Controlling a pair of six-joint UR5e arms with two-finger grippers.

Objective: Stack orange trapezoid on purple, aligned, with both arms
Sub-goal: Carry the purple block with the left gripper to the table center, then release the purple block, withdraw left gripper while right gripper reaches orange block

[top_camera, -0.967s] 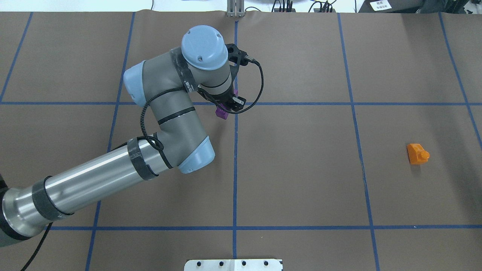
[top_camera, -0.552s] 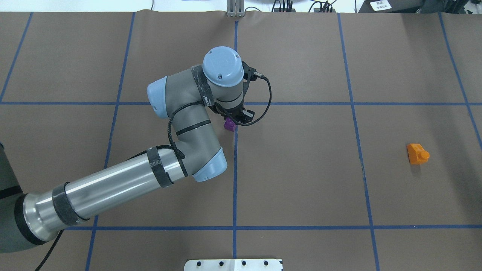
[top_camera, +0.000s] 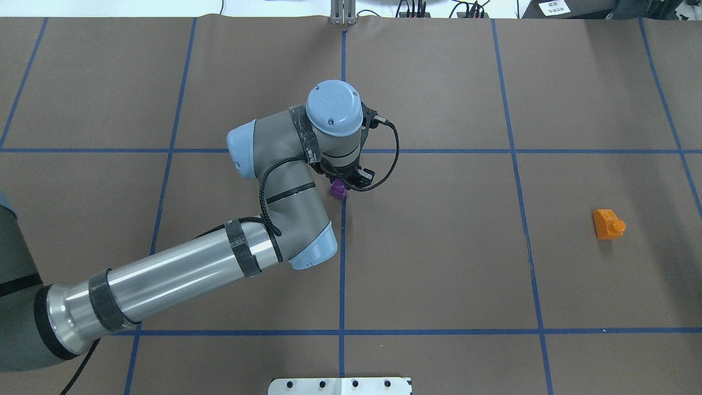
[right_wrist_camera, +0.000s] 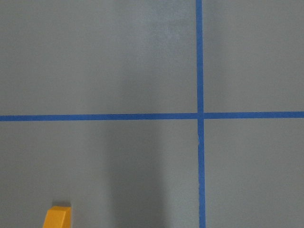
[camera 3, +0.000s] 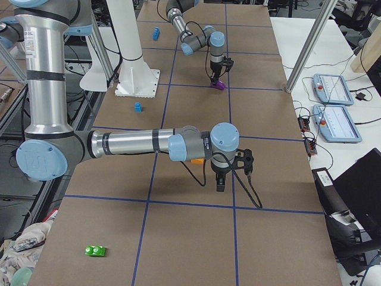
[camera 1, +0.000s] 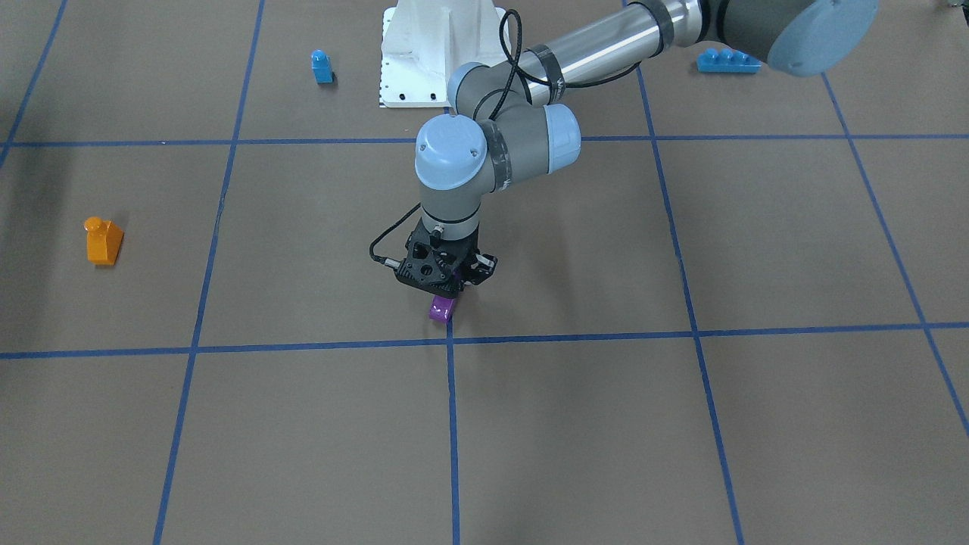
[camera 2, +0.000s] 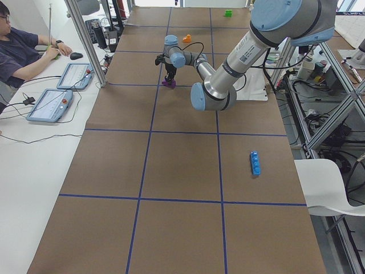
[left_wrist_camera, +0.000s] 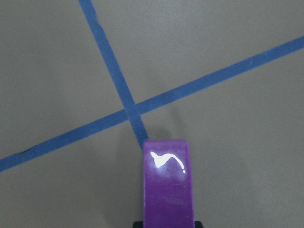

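**Orange trapezoid sits apart while the left claw grips the purple**

The orange trapezoid (top_camera: 607, 224) rests on the brown table cover (top_camera: 439, 263) with nothing touching it. In the overhead view it lies at about 3 o'clock from the purple (top_camera: 338, 190), well apart from it, with a blue tape line (top_camera: 521, 219) running between the two.

The left gripper (top_camera: 344, 185) points down near the middle of the table, with its fingers closed on the purple. The block's lower end pokes out below the fingers. It hangs just beside the centre tape line, near a tape crossing. Whether it touches the cover cannot be told.

The left wrist camera shows the glossy purple face at 6 o'clock in its frame and the crossing at about 11 o'clock from it.

The right gripper (camera 3: 221, 186) shows only in the right side view, pointing down over the cover, and whether it is open or closed cannot be told. Its wrist camera catches a corner of the orange trapezoid at 7 o'clock in the frame.

A small blue block (camera 1: 322, 66) and a long blue brick (camera 1: 728, 60) lie near the robot's base.
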